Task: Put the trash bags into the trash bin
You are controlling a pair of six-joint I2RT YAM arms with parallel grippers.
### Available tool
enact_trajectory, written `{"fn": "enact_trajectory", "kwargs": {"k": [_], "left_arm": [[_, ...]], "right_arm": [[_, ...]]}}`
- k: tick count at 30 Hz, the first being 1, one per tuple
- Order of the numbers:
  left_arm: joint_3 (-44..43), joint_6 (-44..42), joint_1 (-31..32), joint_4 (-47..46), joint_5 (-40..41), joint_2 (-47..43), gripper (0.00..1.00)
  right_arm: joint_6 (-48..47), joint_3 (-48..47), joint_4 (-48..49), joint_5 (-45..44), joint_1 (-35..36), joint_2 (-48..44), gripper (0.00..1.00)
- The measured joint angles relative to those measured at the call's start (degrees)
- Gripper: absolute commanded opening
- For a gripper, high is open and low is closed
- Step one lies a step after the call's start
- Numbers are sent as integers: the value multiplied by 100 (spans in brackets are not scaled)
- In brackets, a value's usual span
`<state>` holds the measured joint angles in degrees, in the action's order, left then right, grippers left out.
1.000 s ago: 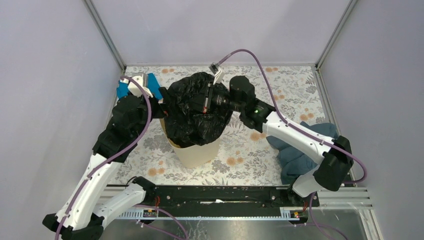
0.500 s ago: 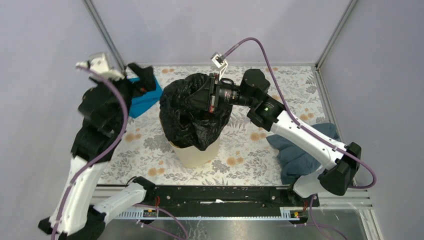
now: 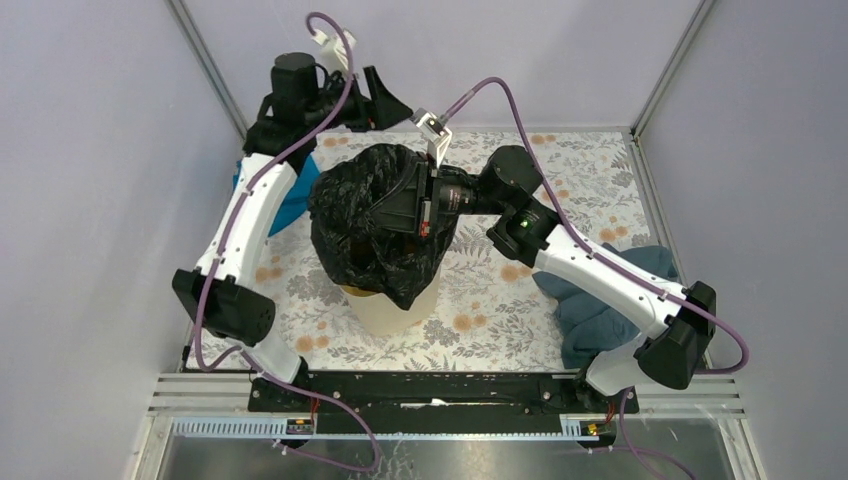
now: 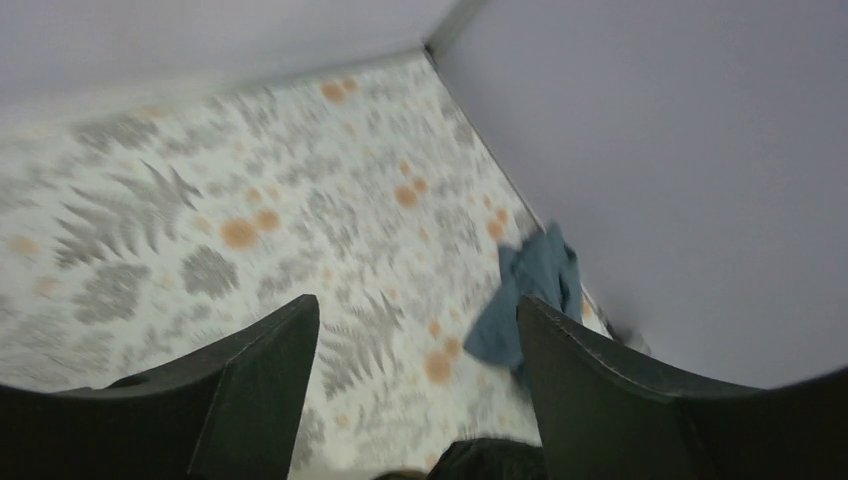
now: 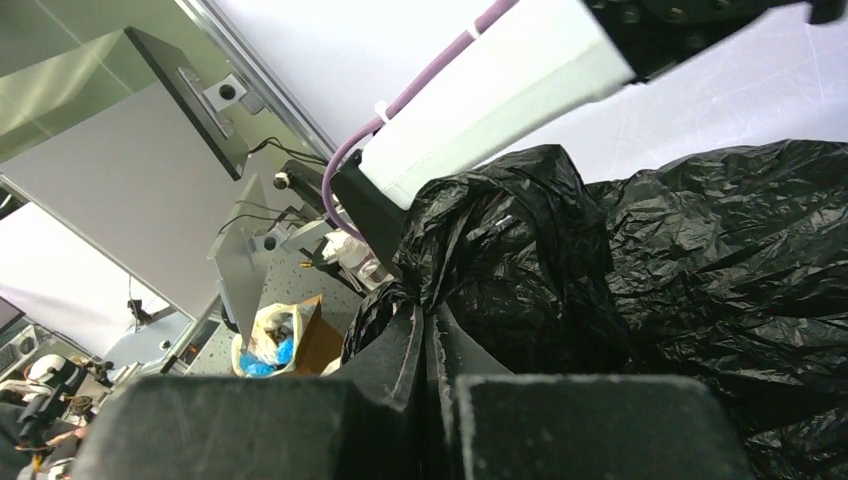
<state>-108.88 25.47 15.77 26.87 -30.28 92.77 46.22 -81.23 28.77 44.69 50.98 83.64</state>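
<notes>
Left, up high by the back wall point(image 3: 450, 50): left gripper point(image 4: 415, 305), spread wide. Middle: black trash bag point(image 3: 365, 215), puffed up over the beige trash bin point(image 3: 395, 312). Just right: right gripper point(image 5: 425, 320), squeezed tight on the bag.

No writing, labels, brand names, numbers or signs can be read in any of the three camera views; the visible surfaces carry no legible markings.

Bright, even; left wrist view blurry (throughout).
</notes>
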Motion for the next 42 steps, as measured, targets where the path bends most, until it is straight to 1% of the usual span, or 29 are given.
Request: {"fn": "enact_trajectory", "kwargs": {"k": [2,4,6,8,11,16,19,22,26,29,32,38,42], "left_arm": [[264,55,-46,-4,-601,111,68],[741,42,-46,35,-1012,-7,62],[1394,-66,-35,57,-1204,-315,58],[2037,-190,-24,98,-1248,-743,57],[2863,-315,-26,181,-1128,-1554,52],[3504,-271,-24,-55,-970,-2354,44],[3838,-232,0,-214,-743,-2435,42],[4212,-236,122,-153,-267,-2367,41],[4291,-313,586,136,520,-2197,41],[4264,-339,835,273,903,-2151,46],[4033,-343,837,472,1176,-2116,53],[3045,-352,702,767,1493,-2098,74],[2874,-363,516,925,1685,-2365,86]], "right_arm": [[-13,33,-17,-9,2,0,0],[-50,46,-35,-15,2,0,0],[-101,46,-72,-17,2,0,0],[-133,46,-114,-17,2,0,0],[-155,46,-138,-15,2,0,0],[-205,63,-155,-85,4,0,0],[-302,151,-247,-299,4,0,0],[-474,254,-627,-717,17,0,0],[-748,352,-1147,-1318,61,0,0],[-938,387,-1410,-1547,103,0,0],[-1248,387,-1751,-1797,144,-2,0],[-1727,492,-2304,-2273,164,-149,0],[-1799,509,-2371,-2363,164,-291,0]]}}
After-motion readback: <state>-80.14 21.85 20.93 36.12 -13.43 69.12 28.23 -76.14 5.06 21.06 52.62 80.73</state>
